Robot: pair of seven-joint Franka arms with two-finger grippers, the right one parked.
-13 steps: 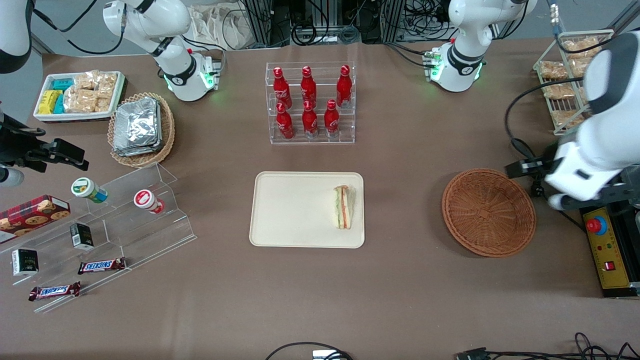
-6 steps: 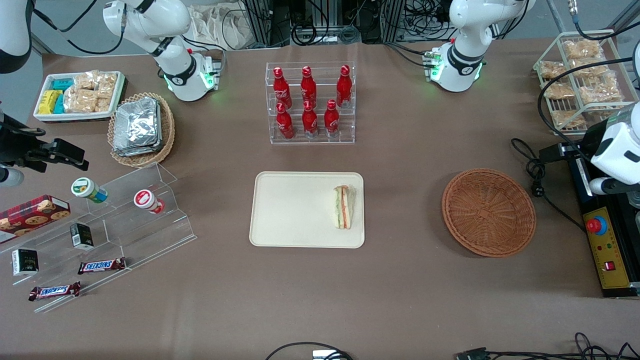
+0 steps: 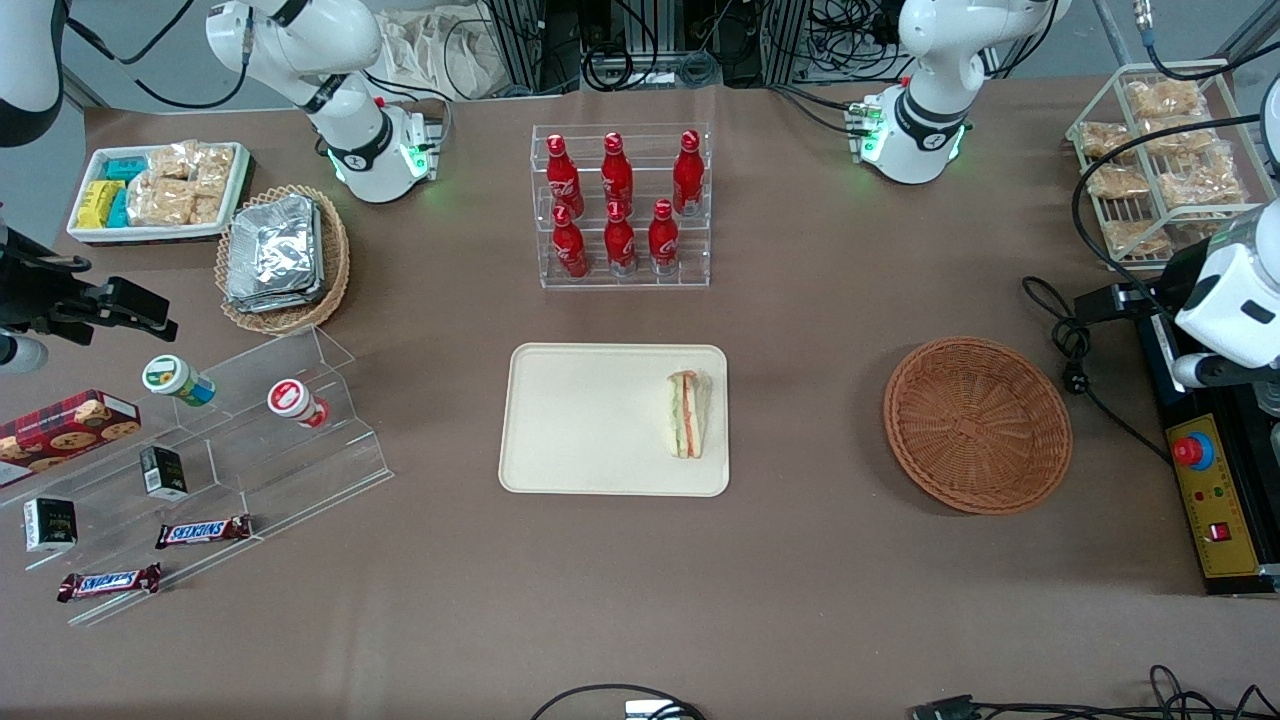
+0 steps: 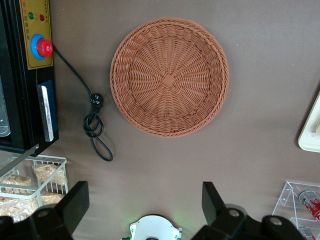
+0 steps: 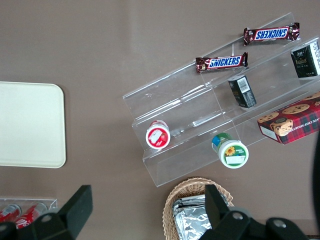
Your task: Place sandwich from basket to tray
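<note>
The sandwich (image 3: 686, 414), a small white-bread wedge with green and orange-pink layers, lies on the cream tray (image 3: 590, 425) near the tray's edge that faces the basket. The round reddish-brown basket (image 3: 977, 425) holds nothing, as the left wrist view also shows of the basket (image 4: 169, 77). My left gripper (image 4: 144, 204) hangs high above the table, open, with nothing between its dark fingers (image 4: 76, 202). Its arm (image 3: 1228, 305) stands at the working arm's end of the table, above the control box and apart from the basket. The tray's corner (image 4: 311, 131) shows in the left wrist view.
A black and yellow control box (image 3: 1215, 490) with a red button and a coiled black cable (image 3: 1068, 345) lie beside the basket. A wire rack of snack packets (image 3: 1160, 160) stands at that end. The red bottle rack (image 3: 620, 205) stands farther back; an acrylic shelf (image 3: 230, 470) lies toward the parked arm's end.
The left arm has drawn away from beside the basket toward the working arm's end of the table and risen, then nearly stopped. Sandwich, tray and basket have not moved.
</note>
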